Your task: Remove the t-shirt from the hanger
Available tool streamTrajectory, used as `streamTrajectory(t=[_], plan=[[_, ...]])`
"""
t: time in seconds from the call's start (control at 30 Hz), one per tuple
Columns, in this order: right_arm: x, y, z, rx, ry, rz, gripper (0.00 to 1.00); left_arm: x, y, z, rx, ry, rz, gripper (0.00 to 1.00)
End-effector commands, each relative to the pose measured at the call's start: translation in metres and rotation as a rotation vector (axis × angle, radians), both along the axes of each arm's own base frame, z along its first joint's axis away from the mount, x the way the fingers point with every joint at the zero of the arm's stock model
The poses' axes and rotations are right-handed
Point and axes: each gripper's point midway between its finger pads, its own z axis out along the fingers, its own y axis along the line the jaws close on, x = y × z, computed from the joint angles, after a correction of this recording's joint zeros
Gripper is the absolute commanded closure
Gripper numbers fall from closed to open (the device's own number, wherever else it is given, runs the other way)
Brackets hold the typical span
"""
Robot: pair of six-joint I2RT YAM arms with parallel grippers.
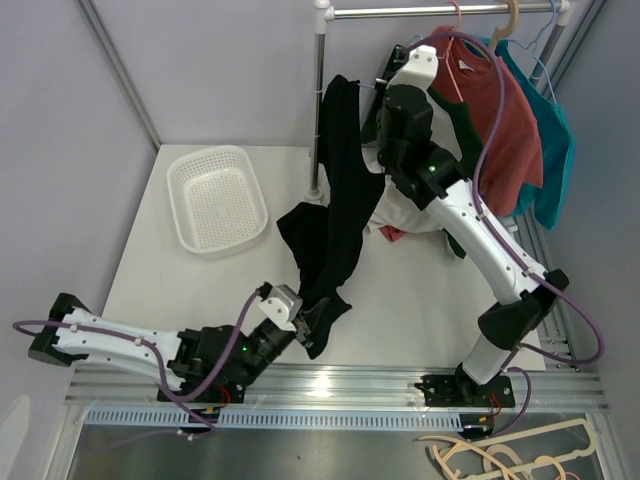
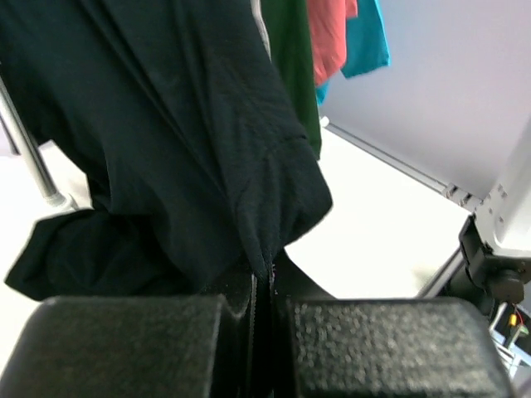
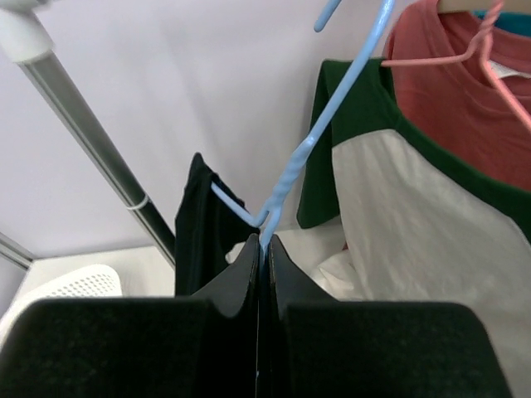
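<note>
Top external view: a white table stands between grey walls, with a clothes rail at the back. Red, teal and green-and-white shirts hang there. The black t-shirt stretches from a blue hanger to the left gripper above the table, near a white basket. The left gripper is clamped on its hem and the right gripper pinches the hanger wire. The hanger's hook is cut off.

— What does the shirt look like?
— Black and pulled into a long slanted band. It runs from high beside the pole down to the left gripper, which holds its end above the near part of the table.
— And the hanger?
— Thin, light blue and tilted, with one arm tucked inside the shirt's top end.
</note>
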Motion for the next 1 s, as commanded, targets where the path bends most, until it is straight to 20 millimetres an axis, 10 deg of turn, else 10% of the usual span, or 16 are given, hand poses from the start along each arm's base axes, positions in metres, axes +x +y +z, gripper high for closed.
streamTrajectory(t=[0.0, 0.47, 0.7, 0.8, 0.97], plan=[[0.025, -0.053, 0.056, 0.132, -0.166, -0.166, 1.00, -0.043, -0.028, 0.002, -0.062, 0.056, -0.187, 0.99], [0.030, -0.061, 0.057, 0.165, -0.126, -0.121, 1.00, -0.062, -0.048, -0.012, 0.020, 0.019, -0.172, 0.99], [-0.017, -0.051, 0.066, 0.252, -0.130, -0.005, 1.00, -0.020, -0.047, -0.012, 0.015, 0.013, -0.110, 0.58], [-0.034, -0.049, 0.066, 0.252, -0.137, 0.012, 1.00, -0.001, -0.046, -0.008, 0.010, 0.005, -0.066, 0.26], [-0.048, -0.047, 0.069, 0.254, -0.148, 0.036, 1.00, 0.012, -0.049, 0.011, 0.000, -0.040, -0.036, 0.22]])
